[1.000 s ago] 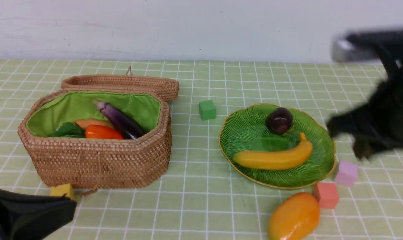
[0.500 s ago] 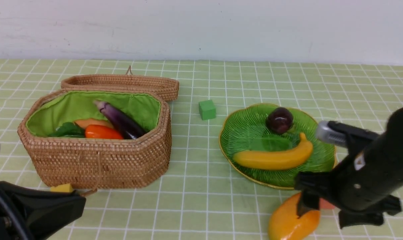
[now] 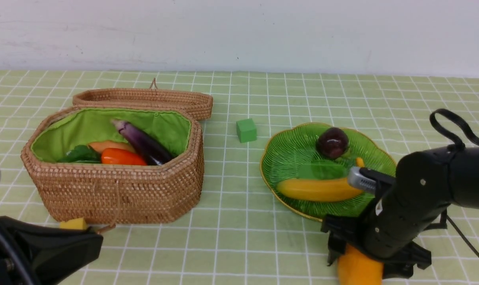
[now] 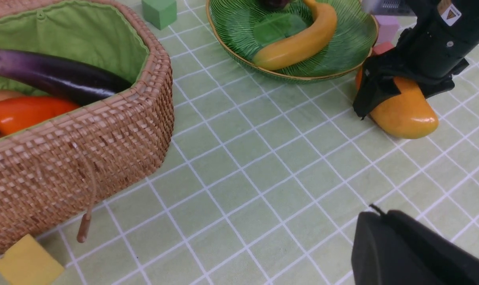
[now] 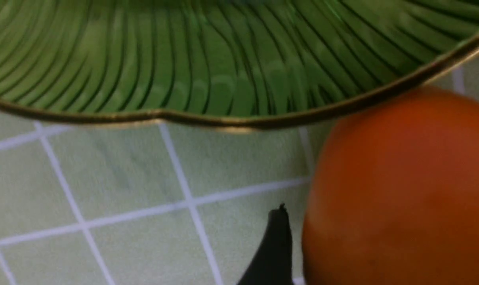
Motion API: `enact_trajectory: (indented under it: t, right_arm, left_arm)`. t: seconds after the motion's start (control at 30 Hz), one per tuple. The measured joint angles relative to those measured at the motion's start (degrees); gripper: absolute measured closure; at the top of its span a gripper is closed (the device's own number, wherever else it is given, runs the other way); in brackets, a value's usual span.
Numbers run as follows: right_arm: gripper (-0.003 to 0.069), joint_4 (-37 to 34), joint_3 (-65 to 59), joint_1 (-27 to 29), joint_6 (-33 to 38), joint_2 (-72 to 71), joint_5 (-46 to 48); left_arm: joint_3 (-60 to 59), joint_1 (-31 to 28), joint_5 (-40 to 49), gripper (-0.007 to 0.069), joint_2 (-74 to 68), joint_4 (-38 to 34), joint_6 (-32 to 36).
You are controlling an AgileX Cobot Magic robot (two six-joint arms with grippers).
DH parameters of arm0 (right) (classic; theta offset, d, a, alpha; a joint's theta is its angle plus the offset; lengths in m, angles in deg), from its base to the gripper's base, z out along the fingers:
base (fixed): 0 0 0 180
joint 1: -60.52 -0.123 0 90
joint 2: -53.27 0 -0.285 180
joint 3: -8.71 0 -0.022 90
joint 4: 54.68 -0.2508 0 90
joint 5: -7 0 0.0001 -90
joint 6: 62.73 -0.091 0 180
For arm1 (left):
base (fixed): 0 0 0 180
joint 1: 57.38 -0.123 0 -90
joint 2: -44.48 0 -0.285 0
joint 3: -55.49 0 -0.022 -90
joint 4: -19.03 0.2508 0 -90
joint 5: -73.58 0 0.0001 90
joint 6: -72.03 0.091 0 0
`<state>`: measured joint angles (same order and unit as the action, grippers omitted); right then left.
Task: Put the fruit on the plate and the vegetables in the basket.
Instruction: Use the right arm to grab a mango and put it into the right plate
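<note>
Basket [image 3: 116, 190] left of plate [image 3: 287, 166]; mango [image 4: 405, 114] apparently just before the plate.

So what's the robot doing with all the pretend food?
It's sorting. The right gripper is open and straddling the oval orange-yellow mango, which lies on the table beside the green ribbed glass plate. The yellow banana and round dark purple fruit are on the plate. Vegetables sit in the woven wicker basket.

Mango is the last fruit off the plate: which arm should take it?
Right. The right gripper is open, straddling the mango beside the plate. The left gripper is shut, near the basket.
</note>
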<state>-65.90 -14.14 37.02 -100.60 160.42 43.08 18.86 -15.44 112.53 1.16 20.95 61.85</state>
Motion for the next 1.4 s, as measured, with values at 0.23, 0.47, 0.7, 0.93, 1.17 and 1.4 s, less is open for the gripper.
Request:
enact_trajectory:
  t: [0.23,0.47,0.7,0.93,1.17,1.4]
  right_arm:
    - [0.0104,-0.3,0.2,0.0,5.0,0.1,0.6]
    - [0.0104,-1.5,0.1,0.0,10.1,-1.4,4.9]
    - [0.0104,-1.4,5.7,0.0,12.0,-11.2,16.8]
    - [0.0104,-1.4,22.2,0.0,30.1,-5.8,2.8]
    - [0.0104,1.8,38.0,0.0,35.3,11.2,1.1]
    - [0.0092,7.1,41.0,0.0,35.4,17.0,0.6]
  left_arm:
    - [0.0,0.0,0.2,0.0637,0.0,0.0,0.0]
    - [0.0,0.0,0.4,0.0637,0.0,0.0,0.0]
    - [0.0,0.0,0.4,0.0637,0.0,-0.2,0.1]
    - [0.0,0.0,-1.1,0.0637,0.0,-0.4,0.2]
    - [0.0,0.0,-1.3,0.0637,0.0,-1.5,0.2]
    - [0.0,0.0,-1.3,0.0636,0.0,-1.5,0.2]
